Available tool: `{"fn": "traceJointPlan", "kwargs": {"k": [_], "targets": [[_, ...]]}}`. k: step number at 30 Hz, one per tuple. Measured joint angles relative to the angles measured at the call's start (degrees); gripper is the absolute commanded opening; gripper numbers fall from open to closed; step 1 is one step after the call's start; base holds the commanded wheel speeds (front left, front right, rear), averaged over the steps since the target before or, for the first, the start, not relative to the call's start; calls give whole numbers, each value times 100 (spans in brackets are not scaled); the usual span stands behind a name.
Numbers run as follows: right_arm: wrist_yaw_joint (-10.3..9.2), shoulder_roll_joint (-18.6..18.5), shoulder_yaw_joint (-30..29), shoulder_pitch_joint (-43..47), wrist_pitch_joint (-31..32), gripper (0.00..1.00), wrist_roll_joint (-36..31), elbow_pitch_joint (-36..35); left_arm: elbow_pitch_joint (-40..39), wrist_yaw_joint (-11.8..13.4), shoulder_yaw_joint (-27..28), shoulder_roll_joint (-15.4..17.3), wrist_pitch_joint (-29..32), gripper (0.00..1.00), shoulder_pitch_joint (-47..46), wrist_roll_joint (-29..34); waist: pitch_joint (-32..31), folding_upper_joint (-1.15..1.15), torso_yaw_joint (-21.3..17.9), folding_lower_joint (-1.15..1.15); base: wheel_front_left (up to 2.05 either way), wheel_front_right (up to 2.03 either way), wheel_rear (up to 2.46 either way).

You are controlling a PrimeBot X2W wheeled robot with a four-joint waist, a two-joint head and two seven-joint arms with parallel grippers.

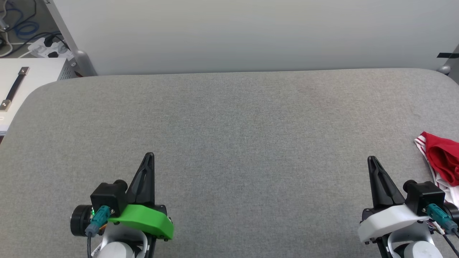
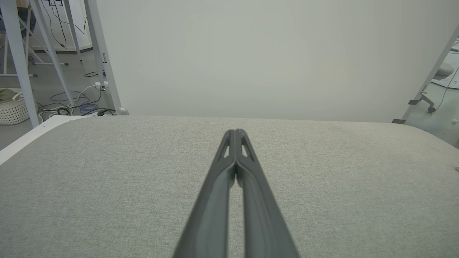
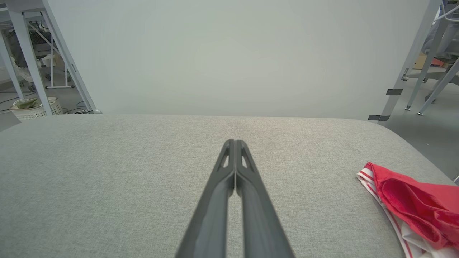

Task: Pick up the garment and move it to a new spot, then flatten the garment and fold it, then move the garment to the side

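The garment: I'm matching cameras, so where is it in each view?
Head view: garment at the right edge, beside the right tool.
Left wrist view: left tool over the grey cushion.
Right wrist view: garment lower right, past the right tool.
Shared landmark: cushion's far edge meeting the white wall.

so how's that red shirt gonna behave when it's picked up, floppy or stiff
Probably floppy: the shirt lies bunched in soft folds, so it should sag from a single pinch. Likely light, since the cloth looks thin. On the fabric-covered table, a push would more likely crumple it than slide it whole.
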Motion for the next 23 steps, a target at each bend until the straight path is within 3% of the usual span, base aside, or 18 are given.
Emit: {"fn": "traceJointPlan", "kwargs": {"k": [23], "targets": [[0,23,32,1,242,0,-142,-66,-74,134,92,-1,254,0,13,291,-51,0,2,0,0,0,0]]}}
